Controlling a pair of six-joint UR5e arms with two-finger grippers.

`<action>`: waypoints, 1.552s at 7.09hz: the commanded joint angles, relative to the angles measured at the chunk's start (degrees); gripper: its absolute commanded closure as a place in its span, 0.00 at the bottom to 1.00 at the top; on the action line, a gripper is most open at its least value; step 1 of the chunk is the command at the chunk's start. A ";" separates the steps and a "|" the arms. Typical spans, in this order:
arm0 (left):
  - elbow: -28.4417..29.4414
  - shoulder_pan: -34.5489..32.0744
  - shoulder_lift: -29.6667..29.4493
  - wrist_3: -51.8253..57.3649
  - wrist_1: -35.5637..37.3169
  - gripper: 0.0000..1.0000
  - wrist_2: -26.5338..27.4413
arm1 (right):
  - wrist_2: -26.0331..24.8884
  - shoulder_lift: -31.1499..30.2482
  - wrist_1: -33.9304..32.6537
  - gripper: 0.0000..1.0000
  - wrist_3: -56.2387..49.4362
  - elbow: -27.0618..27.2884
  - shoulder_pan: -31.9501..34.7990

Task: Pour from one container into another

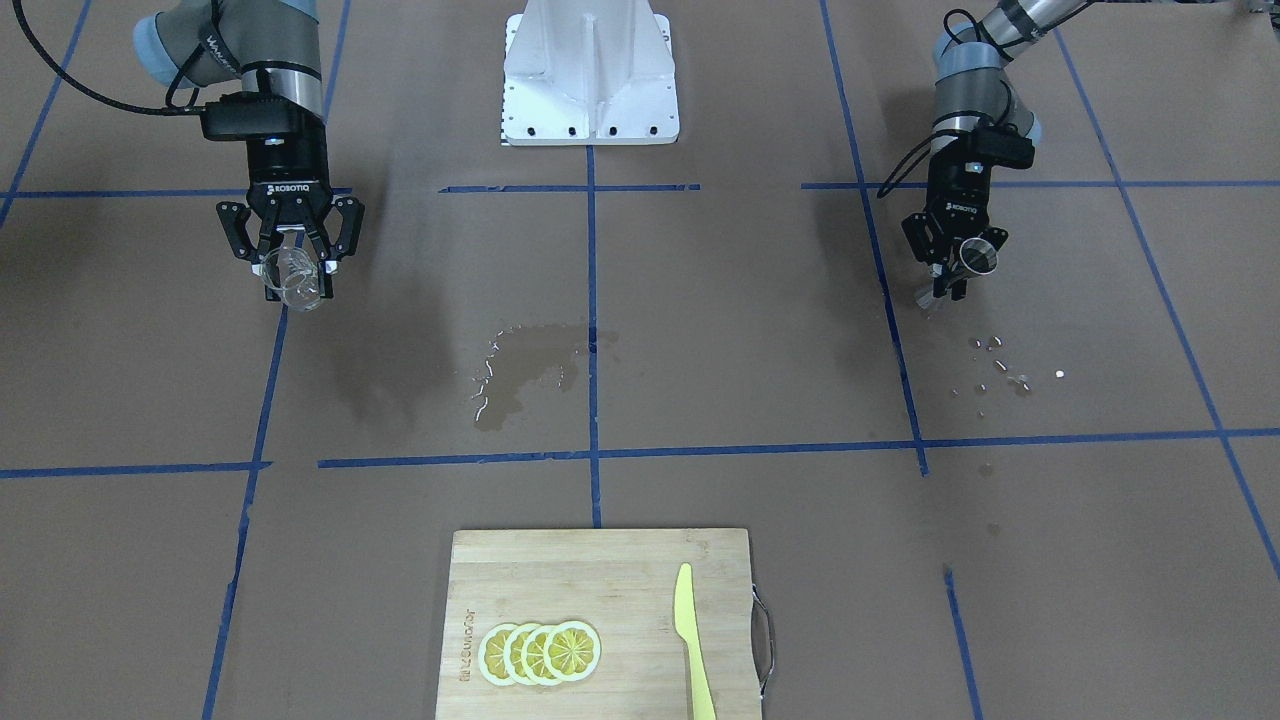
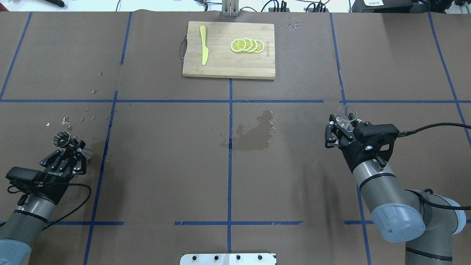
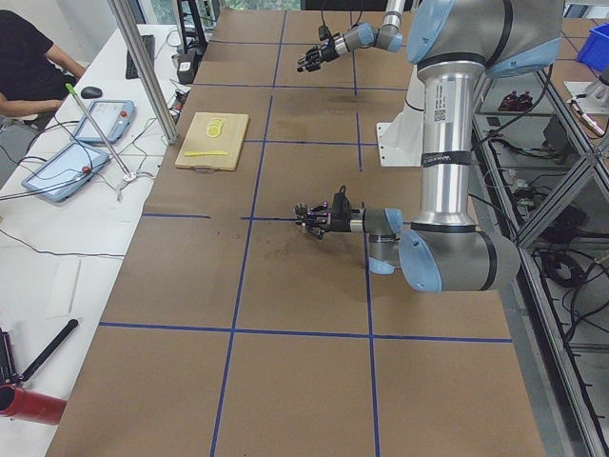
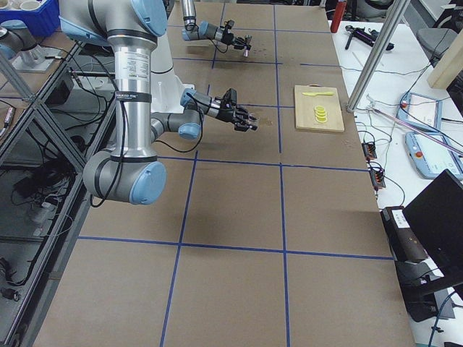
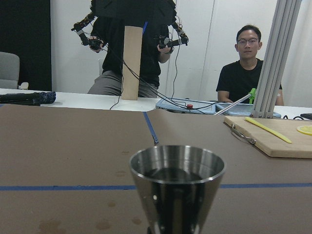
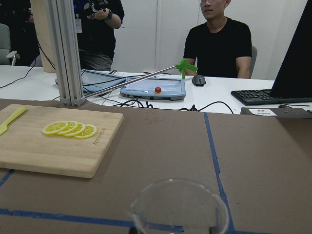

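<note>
Looking from across the bench point(image 1: 750, 300), the right pincer point(image 1: 293, 270) is closed around the glass point(image 1: 295, 282) and holds it up off the bench, tipped a bit. The left pincer point(image 1: 950, 272) is far off on the other side and grips the metal cup point(image 1: 972, 255). A wet patch point(image 1: 530, 365) lies on the bench between them. Little drops point(image 1: 1000, 365) lie near the metal cup. The two are well apart, so nothing is being poured.

From above and behind, the glass point(image 2: 346, 113) sticks out past the tips of the right pincer point(image 2: 344, 122). The metal cup point(image 2: 62, 139) sticks out past the left pincer point(image 2: 73, 148). The wet patch point(image 2: 254, 132) sits in the middle of the bench.

From the two ends of the bench, each pincer looks small and hangs low over the top, far from the other.

The left wrist camera shows the metal cup point(image 5: 177, 187) up close and standing straight. It is dark inside, and I cannot tell if that is drink or shadow.

The right wrist camera shows only the rim of the glass point(image 6: 178, 204), and the glass looks empty.

My guess is that the pour may be over, with some spilled. If it is not, the glass has to come across to the metal cup first.
</note>
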 commanded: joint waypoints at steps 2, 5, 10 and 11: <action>-1.21 1.66 -0.18 0.48 1.88 1.00 0.74 | 0.00 0.30 0.02 0.93 0.00 -0.14 -0.09; -1.30 2.10 -0.18 0.48 2.41 1.00 0.38 | 0.00 0.65 -0.07 0.93 0.00 -0.22 -0.09; -1.22 2.98 -0.01 0.40 2.77 0.97 0.30 | 0.00 0.74 -0.07 0.93 0.00 -0.22 -0.09; -1.04 2.98 -0.01 0.40 2.77 0.94 0.30 | 0.00 0.74 -0.07 0.93 0.00 -0.22 -0.09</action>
